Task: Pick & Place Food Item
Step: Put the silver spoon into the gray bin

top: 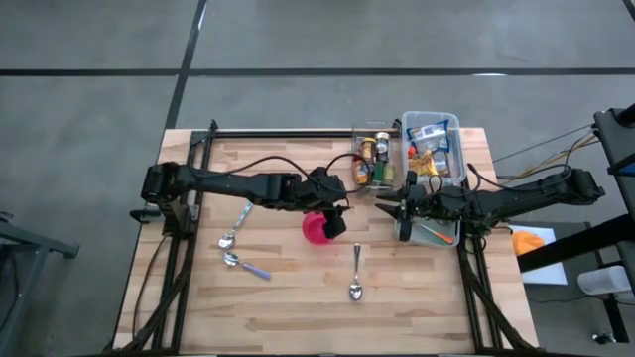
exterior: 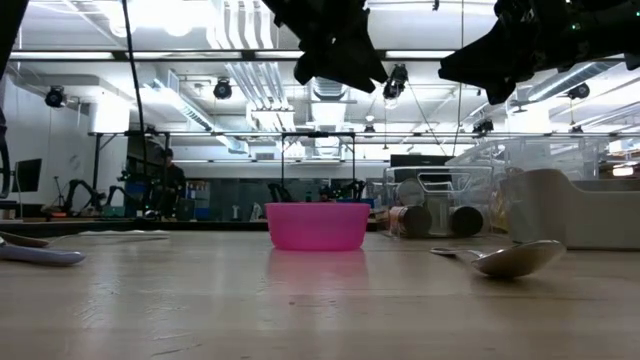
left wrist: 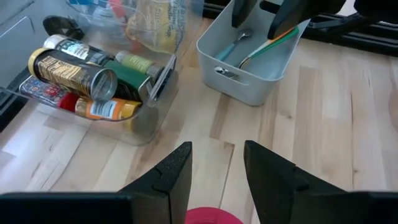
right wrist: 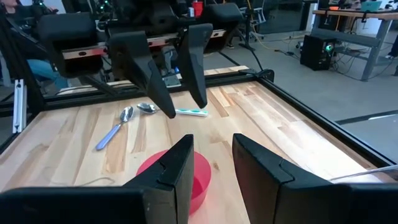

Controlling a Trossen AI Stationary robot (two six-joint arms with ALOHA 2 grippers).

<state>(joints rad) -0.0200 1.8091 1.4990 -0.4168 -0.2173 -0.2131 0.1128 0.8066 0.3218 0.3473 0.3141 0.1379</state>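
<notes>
Pink bowl (top: 317, 227) sits at the wooden bench (top: 298, 307) centre in the high view; the left gripper (top: 335, 212) hangs over its 2 o'clock rim, the right gripper (top: 402, 210) waits at 3 o'clock. Food cans (top: 374, 159) lie in a clear bin (top: 359, 183) at 1 o'clock. Left wrist view: fingers (left wrist: 176, 177) spread, holding nothing. Right wrist view: fingers (right wrist: 177, 168) spread, empty.

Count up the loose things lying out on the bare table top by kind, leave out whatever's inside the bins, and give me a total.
Spoons: 3, namely one near the front edge, a silver one on the left, and one with a purple handle
Pink bowls: 1
Total: 4
</notes>
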